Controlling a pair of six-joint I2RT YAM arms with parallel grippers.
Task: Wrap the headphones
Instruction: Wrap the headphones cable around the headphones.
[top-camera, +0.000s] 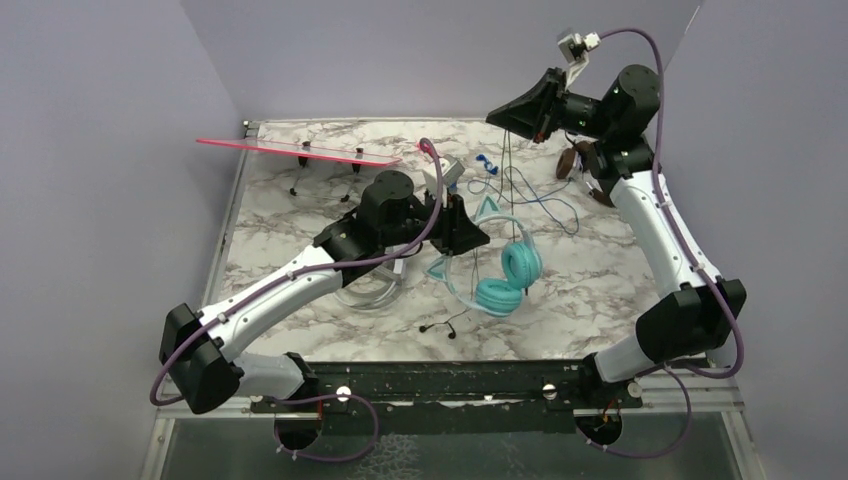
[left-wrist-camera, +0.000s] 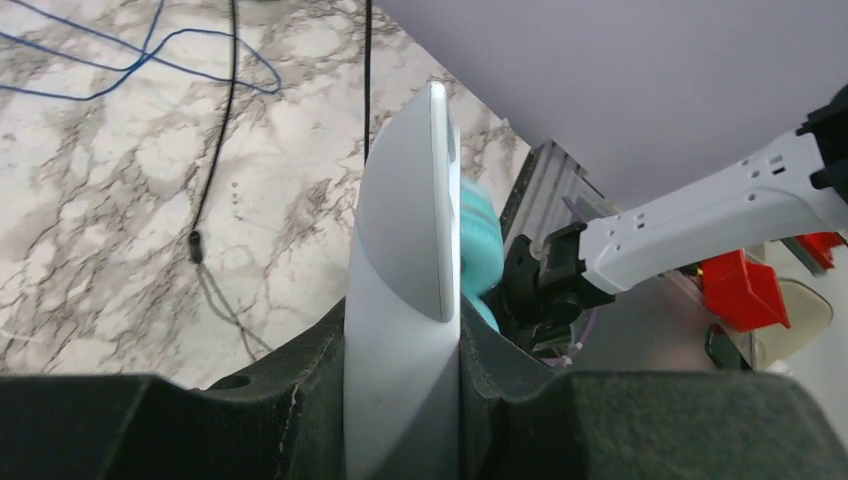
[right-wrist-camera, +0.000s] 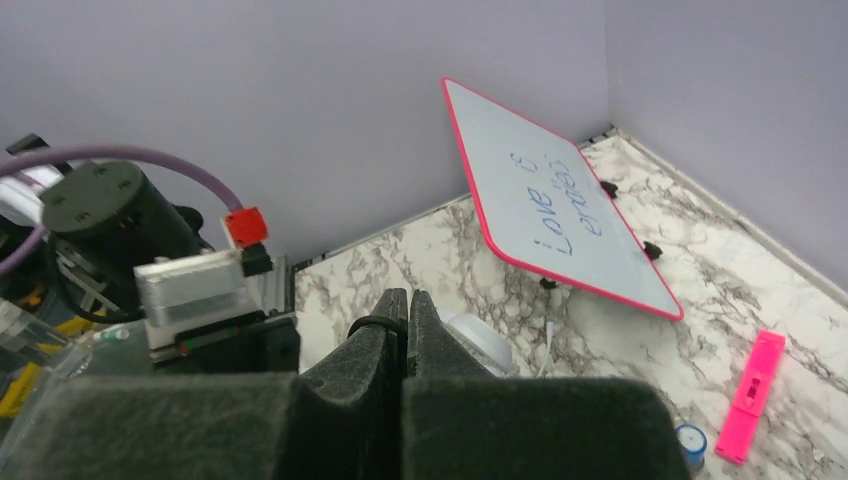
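My left gripper (top-camera: 476, 238) (left-wrist-camera: 404, 325) is shut on the white-grey headband (left-wrist-camera: 410, 230) of the teal cat-ear headphones and holds it above the table's middle. A cup shows behind the band (left-wrist-camera: 478, 235). My right gripper (top-camera: 497, 116) (right-wrist-camera: 407, 298) is raised high at the back and is shut on a thin black cord (right-wrist-camera: 378, 323). The cord hangs down (top-camera: 507, 165) towards the table. A white ear cup (right-wrist-camera: 482, 342) shows beyond its fingers. The brown headphones (top-camera: 570, 160) lie behind the right arm, partly hidden.
A pink-framed whiteboard (top-camera: 300, 151) (right-wrist-camera: 560, 205) stands on small legs at the back left. A blue cord (top-camera: 535, 192) (left-wrist-camera: 110, 60) loops over the back middle. A pink marker (right-wrist-camera: 754, 396) and a blue cap (right-wrist-camera: 690, 440) lie near it. A black jack end (top-camera: 440, 326) lies at the front.
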